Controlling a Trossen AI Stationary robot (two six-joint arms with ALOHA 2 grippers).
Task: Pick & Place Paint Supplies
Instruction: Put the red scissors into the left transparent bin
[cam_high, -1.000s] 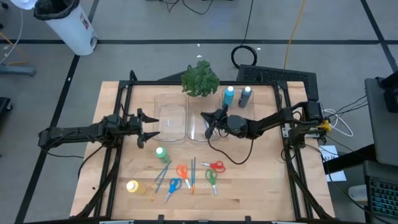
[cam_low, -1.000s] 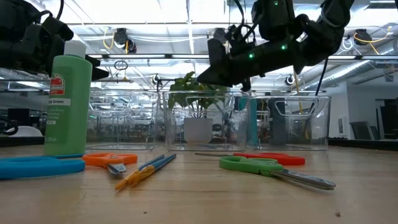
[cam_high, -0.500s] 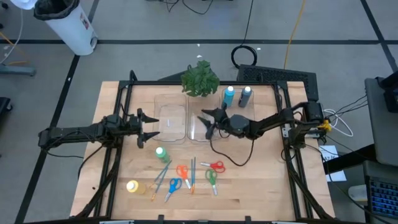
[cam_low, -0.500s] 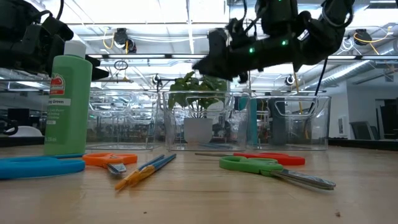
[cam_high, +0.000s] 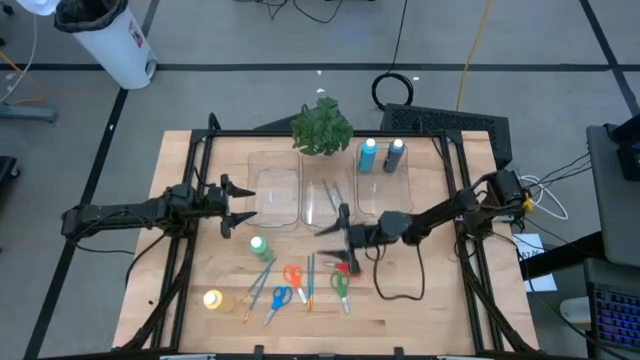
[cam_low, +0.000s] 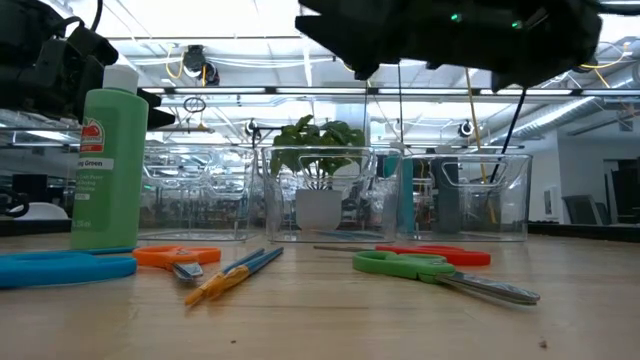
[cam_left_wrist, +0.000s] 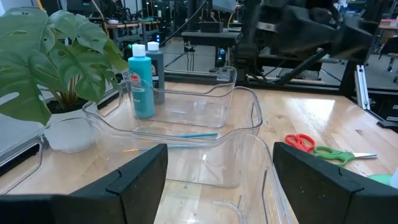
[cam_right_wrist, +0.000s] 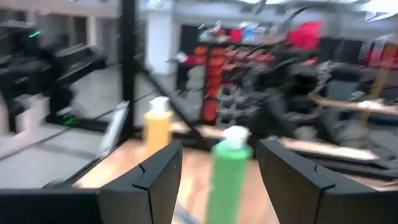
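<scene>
the right tool (cam_high: 331, 240) hangs over the middle of the bench (cam_high: 420, 300), its dark arm stretched in from the right edge, fingers spread apart and holding nothing, above the red scissors (cam_high: 346, 266). the left tool (cam_high: 238, 203) waits at the left side, arm straight along the bench, fingers apart and empty, pointed at the left clear bin (cam_high: 272, 197).

a second ago the right tool was farther back, closed over the middle clear bin (cam_high: 322, 206); since then it has opened, pulled back toward the near side and risen a little, and thin brushes (cam_high: 333, 194) now lie inside that bin. the left arm has not moved.

nearest on the bench are an upright yellow paint bottle (cam_high: 214, 299), blue scissors (cam_high: 278, 299), a pair of blue and orange brushes (cam_high: 258, 283), orange scissors (cam_high: 293, 276), more thin brushes (cam_high: 310, 275) and green scissors (cam_high: 340, 287), all close together. the green paint bottle (cam_high: 259, 245) stands upright a little farther in, white cap up, near the left tool. past it sit the three clear bins in a row; the right clear bin (cam_high: 385, 180) holds a light blue bottle (cam_high: 368, 153) and a dark blue bottle (cam_high: 395, 154), both upright side by side. a leafy plant (cam_high: 321, 127) stands at the far edge.
</scene>
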